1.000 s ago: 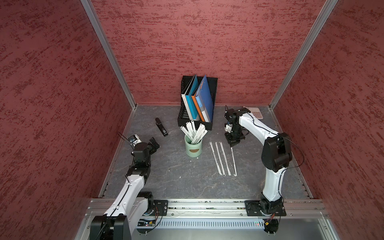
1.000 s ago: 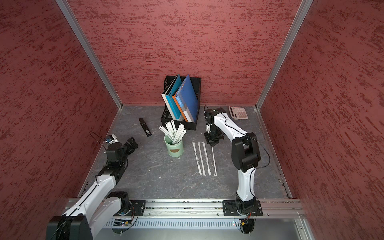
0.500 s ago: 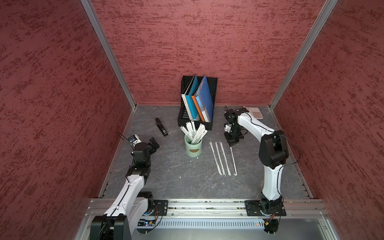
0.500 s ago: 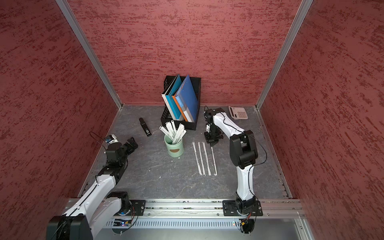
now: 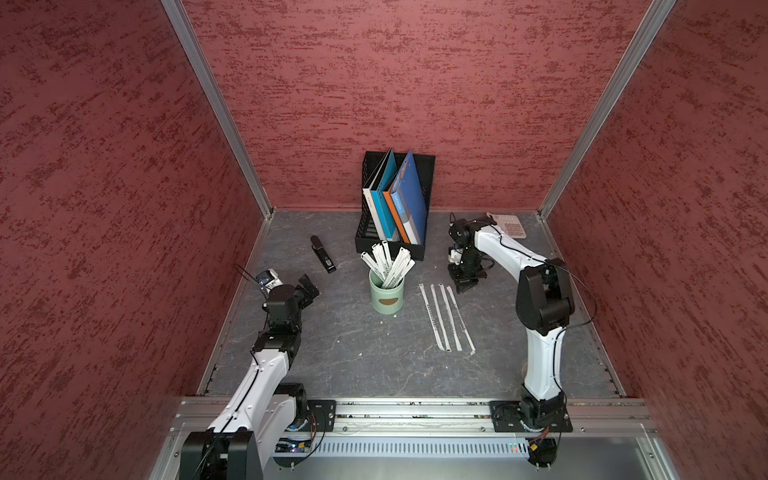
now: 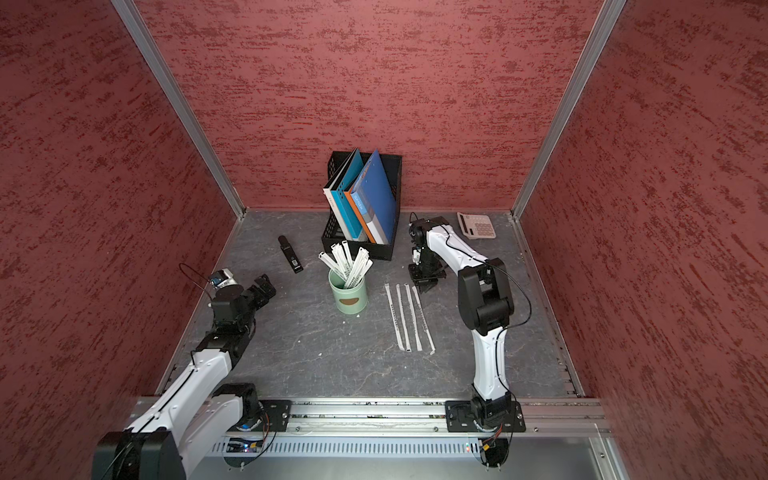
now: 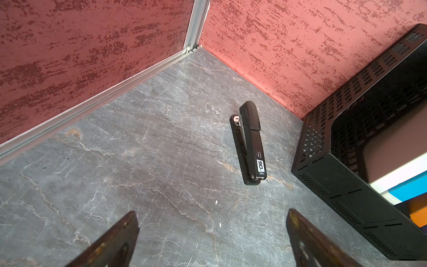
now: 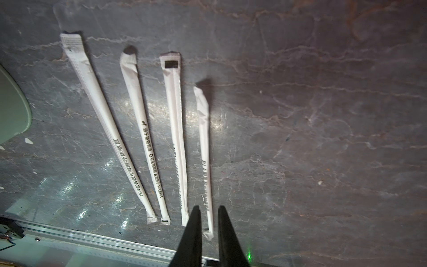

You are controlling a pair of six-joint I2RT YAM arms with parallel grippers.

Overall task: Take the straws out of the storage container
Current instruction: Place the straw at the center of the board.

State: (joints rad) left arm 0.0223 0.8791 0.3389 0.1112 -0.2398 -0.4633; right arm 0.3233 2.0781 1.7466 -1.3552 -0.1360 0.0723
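Note:
The storage container, a mint-green cup [image 5: 387,297] [image 6: 351,297] with a brown oval mark, stands mid-floor with white-wrapped straws [image 5: 388,262] [image 6: 347,262] fanning out of it. Several more straws [image 5: 446,318] [image 6: 409,318] [image 8: 175,138] lie side by side on the floor to its right. My right gripper [image 5: 465,286] [image 6: 426,286] [image 8: 209,207] points down at their far ends. Its jaws are narrowly parted above the rightmost straw [image 8: 204,143], which lies flat and unpinched. My left gripper [image 5: 309,286] [image 6: 264,284] [image 7: 211,213] hangs wide open and empty at the left.
A black mesh file rack [image 5: 395,208] with blue folders stands behind the cup. A black stapler [image 5: 323,254] [image 7: 249,143] lies left of the rack, and a calculator [image 5: 509,224] sits in the back right corner. Red walls close three sides; a metal rail [image 5: 415,409] runs along the front.
The right gripper's jaws have parted slightly over the rightmost straw, which now rests on the floor. The right arm's elbow shifted a little. The left arm has not moved.

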